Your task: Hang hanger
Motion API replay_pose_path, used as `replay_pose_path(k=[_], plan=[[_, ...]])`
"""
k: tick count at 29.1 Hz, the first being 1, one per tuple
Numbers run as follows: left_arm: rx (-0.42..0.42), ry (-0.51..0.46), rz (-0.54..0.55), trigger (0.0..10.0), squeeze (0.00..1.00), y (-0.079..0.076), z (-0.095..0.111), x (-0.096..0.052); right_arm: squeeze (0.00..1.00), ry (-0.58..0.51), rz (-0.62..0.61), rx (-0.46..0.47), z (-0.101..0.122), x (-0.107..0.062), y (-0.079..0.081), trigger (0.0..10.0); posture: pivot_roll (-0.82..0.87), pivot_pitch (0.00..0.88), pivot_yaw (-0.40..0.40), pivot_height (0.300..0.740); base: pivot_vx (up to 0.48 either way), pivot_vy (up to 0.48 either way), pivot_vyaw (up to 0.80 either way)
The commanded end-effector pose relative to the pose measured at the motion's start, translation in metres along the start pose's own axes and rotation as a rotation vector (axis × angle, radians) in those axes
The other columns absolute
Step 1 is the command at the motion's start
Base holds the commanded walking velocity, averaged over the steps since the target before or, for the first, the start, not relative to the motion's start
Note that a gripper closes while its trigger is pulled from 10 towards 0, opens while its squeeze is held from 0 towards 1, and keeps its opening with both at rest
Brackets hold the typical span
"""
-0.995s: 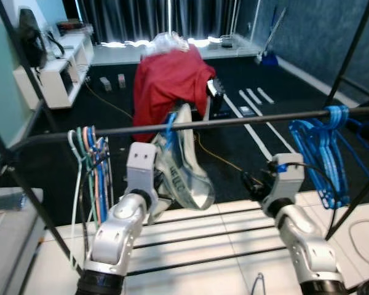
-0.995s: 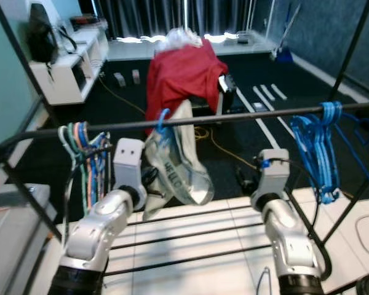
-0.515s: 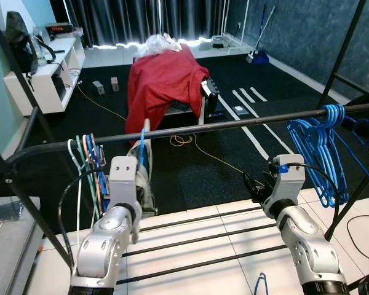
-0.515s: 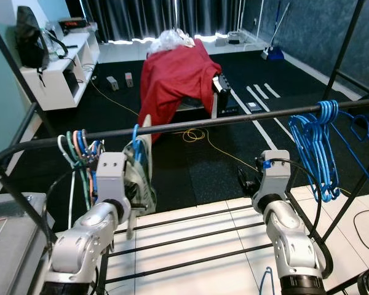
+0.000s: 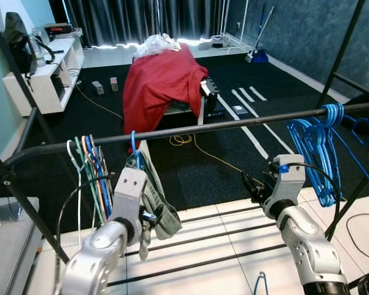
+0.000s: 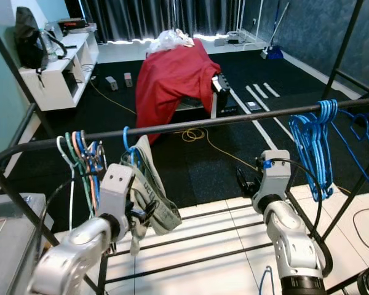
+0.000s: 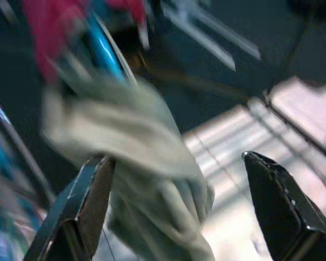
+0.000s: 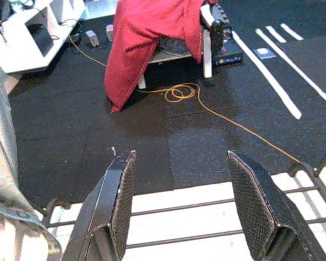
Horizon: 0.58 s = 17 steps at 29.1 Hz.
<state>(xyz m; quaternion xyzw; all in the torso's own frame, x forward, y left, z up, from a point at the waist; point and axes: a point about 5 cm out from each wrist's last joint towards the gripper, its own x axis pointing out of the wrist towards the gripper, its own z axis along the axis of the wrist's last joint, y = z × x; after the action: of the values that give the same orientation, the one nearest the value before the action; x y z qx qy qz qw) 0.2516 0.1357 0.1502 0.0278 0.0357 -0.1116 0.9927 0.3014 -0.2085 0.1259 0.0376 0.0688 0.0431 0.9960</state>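
- Since half a second earlier, the blue hanger (image 5: pixel 134 147) with its pale garment (image 5: pixel 155 200) had turned on the rail (image 5: pixel 190 129): then it hung edge-on and narrow, now the cloth spread broader toward the robot, and the left arm had dropped lower and swung nearer the cloth.
- That hanger's hook sat over the rail, at about 10 o'clock from the middle of the left eye view, just beside the bunch of coloured hangers (image 5: pixel 89 169) at its 9 o'clock side.
- From where I stood, the left gripper (image 7: pixel 174 201) had its fingers spread wide, with the garment hanging between and beyond them; I could not tell whether a finger touched the cloth, as that wrist picture was blurred.
- My reading was that the hanging itself was done and the step in hand was the release and pulling clear.
- I judged the next move called for drawing the left arm back toward the robot without snagging the cloth or tugging the hook off the rail.
- Over at 3 o'clock, the right gripper (image 8: pixel 179 209) was held out with its fingers parted and nothing between them, below the rail.
- Farther along at 3 o'clock hung a cluster of blue hangers (image 5: pixel 320 153).
- Beyond the rail, at 12 o'clock, a red cloth (image 5: pixel 160 83) draped over furniture on the dark floor.
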Motion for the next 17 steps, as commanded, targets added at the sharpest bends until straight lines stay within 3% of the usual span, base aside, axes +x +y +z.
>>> replay_pose_path(k=[1,3,4,5,6,9,17], plan=[[0.018,-0.07,0.073,10.0,1.0,0.01,0.007,-0.006,0.0,0.003,0.008,0.01,0.0,-0.001,0.001,10.0,-0.07,0.043,-0.001,0.74,0.0,0.0,0.0],[-0.055,-0.128,0.202,10.0,1.0,0.017,0.007,-0.021,0.0,0.004,0.009,0.014,0.001,0.0,0.0,10.0,-0.07,0.047,-0.021,0.74,0.0,0.0,0.0],[-0.055,-0.128,0.202,10.0,1.0,0.017,0.007,-0.021,0.0,0.004,0.009,0.014,0.001,0.0,0.0,10.0,-0.07,0.047,-0.021,0.74,0.0,0.0,0.0],[-0.08,-0.134,0.263,10.0,0.65,0.02,0.005,-0.027,0.0,0.007,0.011,0.014,0.001,0.0,-0.001,10.0,-0.07,0.049,-0.028,0.74,0.0,0.0,0.0],[-0.075,-0.128,0.307,10.0,0.0,0.022,0.003,-0.029,0.0,0.011,0.016,0.012,0.001,0.001,-0.002,10.0,-0.07,0.047,-0.032,0.74,0.0,0.0,0.0],[-0.067,-0.123,0.331,10.0,0.0,0.023,0.002,-0.031,0.0,0.014,0.019,0.012,0.001,0.001,-0.002,10.0,-0.07,0.047,-0.032,0.74,0.0,0.0,0.0],[-0.009,-0.12,0.313,10.0,0.0,0.021,0.001,-0.028,0.0,0.016,0.026,0.026,0.001,0.004,0.0,10.0,-0.05,0.048,-0.027,0.74,-0.361,0.0,0.0]])
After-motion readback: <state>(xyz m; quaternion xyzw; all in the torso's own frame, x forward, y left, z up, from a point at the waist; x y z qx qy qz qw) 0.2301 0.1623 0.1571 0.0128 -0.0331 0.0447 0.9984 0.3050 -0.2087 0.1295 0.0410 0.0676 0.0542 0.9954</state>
